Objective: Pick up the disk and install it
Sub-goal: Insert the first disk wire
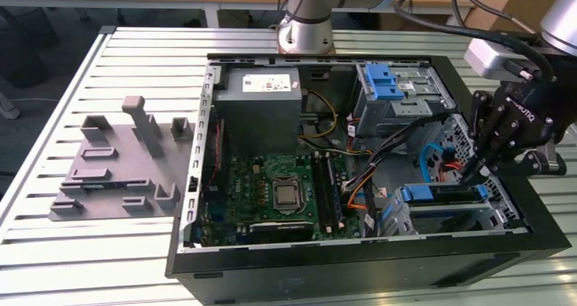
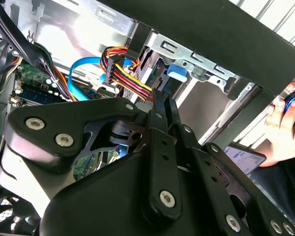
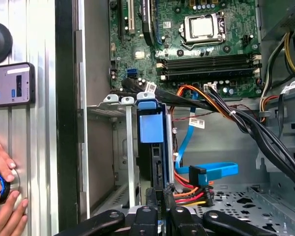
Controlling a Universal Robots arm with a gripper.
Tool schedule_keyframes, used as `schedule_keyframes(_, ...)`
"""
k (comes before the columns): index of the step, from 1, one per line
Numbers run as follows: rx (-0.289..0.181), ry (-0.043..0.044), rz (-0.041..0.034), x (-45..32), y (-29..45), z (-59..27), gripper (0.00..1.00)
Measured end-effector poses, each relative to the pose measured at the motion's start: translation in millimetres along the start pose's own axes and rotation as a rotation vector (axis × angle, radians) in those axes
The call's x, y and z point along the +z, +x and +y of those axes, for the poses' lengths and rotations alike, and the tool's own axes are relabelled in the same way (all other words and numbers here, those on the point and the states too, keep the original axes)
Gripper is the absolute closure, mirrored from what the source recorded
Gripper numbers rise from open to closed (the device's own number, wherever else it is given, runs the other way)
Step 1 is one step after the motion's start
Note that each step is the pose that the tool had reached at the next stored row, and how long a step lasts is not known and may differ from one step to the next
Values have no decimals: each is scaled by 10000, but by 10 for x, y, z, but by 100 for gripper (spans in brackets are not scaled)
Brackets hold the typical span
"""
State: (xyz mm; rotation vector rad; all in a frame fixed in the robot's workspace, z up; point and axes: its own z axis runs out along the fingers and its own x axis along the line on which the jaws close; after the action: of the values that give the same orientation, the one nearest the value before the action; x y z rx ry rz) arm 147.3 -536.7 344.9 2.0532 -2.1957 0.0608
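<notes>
The disk (image 3: 151,129) stands on edge in the silver drive cage (image 3: 104,104) at the case's front corner, its blue bracket (image 1: 442,193) facing up. My gripper (image 1: 469,176) hangs over the cage on the exterior view's right. Its two black fingers (image 2: 163,109) are pressed together with nothing between them. Their tips (image 3: 160,192) sit at the disk's black end, beside the red, yellow and black power plug (image 3: 191,194). I cannot tell whether they touch it.
The open case (image 1: 361,265) holds the motherboard (image 1: 280,191), a grey power supply (image 1: 261,100) and an upper cage with a blue latch (image 1: 390,83). Cable bundles (image 3: 236,115) and a blue data cable (image 3: 206,171) run beside the cage. A person's hand (image 3: 2,196) rests outside the case wall.
</notes>
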Motion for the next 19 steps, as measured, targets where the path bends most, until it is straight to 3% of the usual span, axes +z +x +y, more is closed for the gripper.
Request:
schedule_keyframes(12,-17,1,-34,33,-2,15,84)
schedule_keyframes(19,-323,38,-37,69,-6,17,84)
